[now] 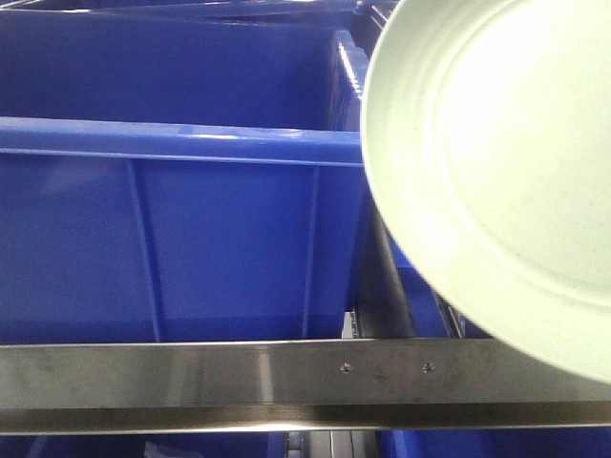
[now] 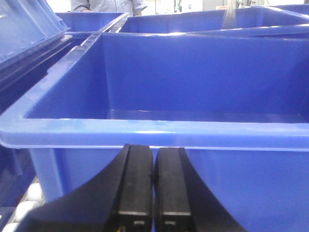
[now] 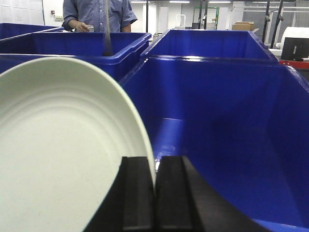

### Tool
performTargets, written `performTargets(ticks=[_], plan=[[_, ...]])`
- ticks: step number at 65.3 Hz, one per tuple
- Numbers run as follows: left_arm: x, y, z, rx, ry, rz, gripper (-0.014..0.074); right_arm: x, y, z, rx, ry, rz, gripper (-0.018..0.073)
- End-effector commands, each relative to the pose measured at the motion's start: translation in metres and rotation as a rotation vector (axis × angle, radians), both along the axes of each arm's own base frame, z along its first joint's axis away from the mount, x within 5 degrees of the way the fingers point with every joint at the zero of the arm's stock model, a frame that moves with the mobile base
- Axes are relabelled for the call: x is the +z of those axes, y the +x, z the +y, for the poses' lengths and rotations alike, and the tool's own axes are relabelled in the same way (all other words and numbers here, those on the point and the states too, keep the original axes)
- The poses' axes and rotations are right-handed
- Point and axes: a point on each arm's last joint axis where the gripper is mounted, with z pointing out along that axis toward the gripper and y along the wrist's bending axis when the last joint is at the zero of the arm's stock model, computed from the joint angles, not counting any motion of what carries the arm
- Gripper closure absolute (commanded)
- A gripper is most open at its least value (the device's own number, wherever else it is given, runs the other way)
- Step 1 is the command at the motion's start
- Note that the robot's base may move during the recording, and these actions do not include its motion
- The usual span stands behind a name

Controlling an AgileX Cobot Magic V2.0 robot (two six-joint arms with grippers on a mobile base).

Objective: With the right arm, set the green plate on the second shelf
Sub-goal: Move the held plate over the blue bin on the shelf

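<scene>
The green plate [image 1: 496,181] fills the upper right of the front view, held up in the air, pale sage with faint rings. In the right wrist view the green plate [image 3: 63,150] stands on edge at the left, and my right gripper [image 3: 154,169] is shut on its rim, above a deep blue bin [image 3: 227,135]. My left gripper [image 2: 153,166] is shut and empty, its black fingers [image 2: 137,188] pressed together just in front of the near wall of a blue bin [image 2: 159,130]. The right arm itself does not show in the front view.
A steel shelf rail [image 1: 239,377] runs across the bottom of the front view, with a blue bin [image 1: 172,229] behind it. More blue bins [image 3: 87,48] stand farther back. A person in a blue shirt [image 3: 96,14] stands behind them.
</scene>
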Motion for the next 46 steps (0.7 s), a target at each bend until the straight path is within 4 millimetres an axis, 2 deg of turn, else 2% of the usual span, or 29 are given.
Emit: performTargets(ticks=[1,33,40,46], plan=[[-0.006,0.0,0.0,0.0,-0.004,-0.052,0.0466,0.02,-0.001,-0.001,-0.009,0.039,-0.123,0.0502],[-0.006,0.0,0.0,0.0,-0.004,-0.052,0.0466,0.021,-0.001,-0.001,-0.01,0.04,-0.129,0.0502],[-0.006,0.0,0.0,0.0,-0.004,-0.052,0.0466,0.029,-0.003,-0.003,-0.018,0.074,-0.215,0.0502],[-0.006,0.0,0.0,0.0,-0.004,-0.052,0.0466,0.043,-0.008,-0.006,-0.033,0.11,-0.362,0.0502]])
